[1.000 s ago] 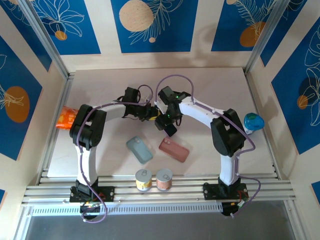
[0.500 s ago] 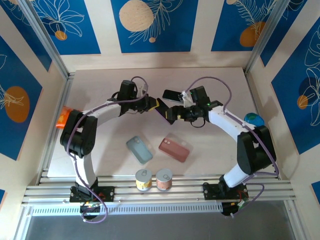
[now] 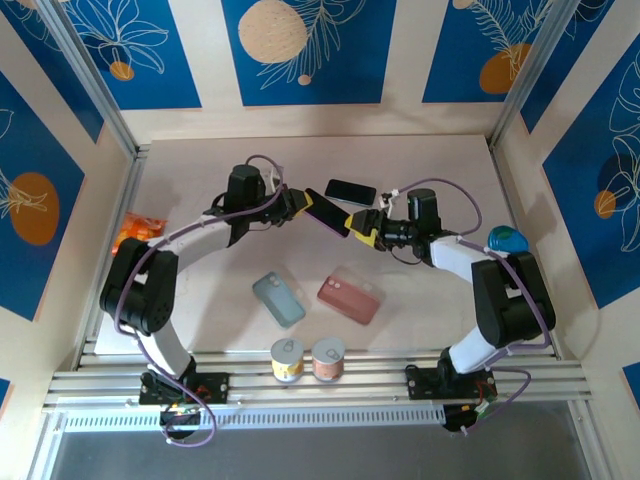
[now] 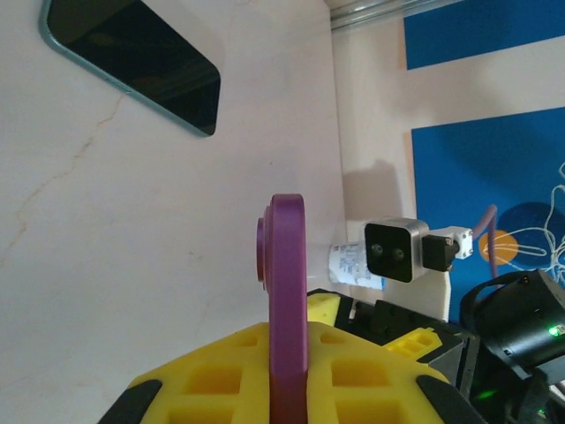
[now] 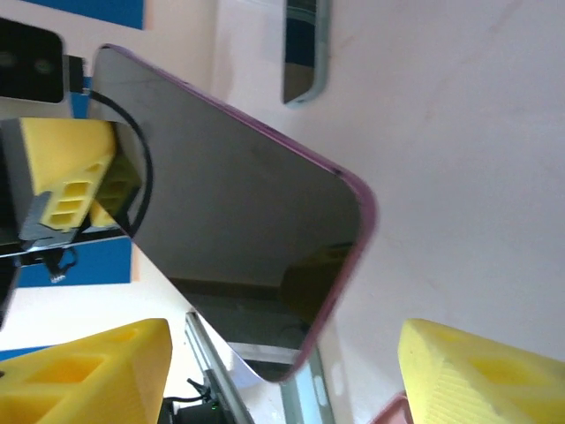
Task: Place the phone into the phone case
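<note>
The phone (image 3: 328, 213) is purple-edged with a dark screen and hangs above the table's middle. My left gripper (image 3: 305, 203) is shut on its left end. It stands edge-on between the yellow pads in the left wrist view: phone (image 4: 287, 256), left gripper (image 4: 287, 340). My right gripper (image 3: 365, 228) faces it from the right and is open. The phone's lower corner (image 5: 247, 221) hangs between the right gripper's (image 5: 278, 340) yellow fingers (image 5: 477, 371) with a gap on each side. Two phone cases lie on the table nearer the front, one pink (image 3: 348, 299) and one grey-blue (image 3: 278, 299).
A second dark phone with a teal rim (image 3: 350, 191) lies flat behind the grippers. Two small jars (image 3: 287, 358) (image 3: 328, 357) stand at the front edge. An orange packet (image 3: 130, 232) is at the left wall. A blue-green object (image 3: 507, 243) is at the right.
The right arm has swung out to the right and its gripper now faces the phone from that side. The left gripper carried the phone up and slightly back. The cases have not moved.
</note>
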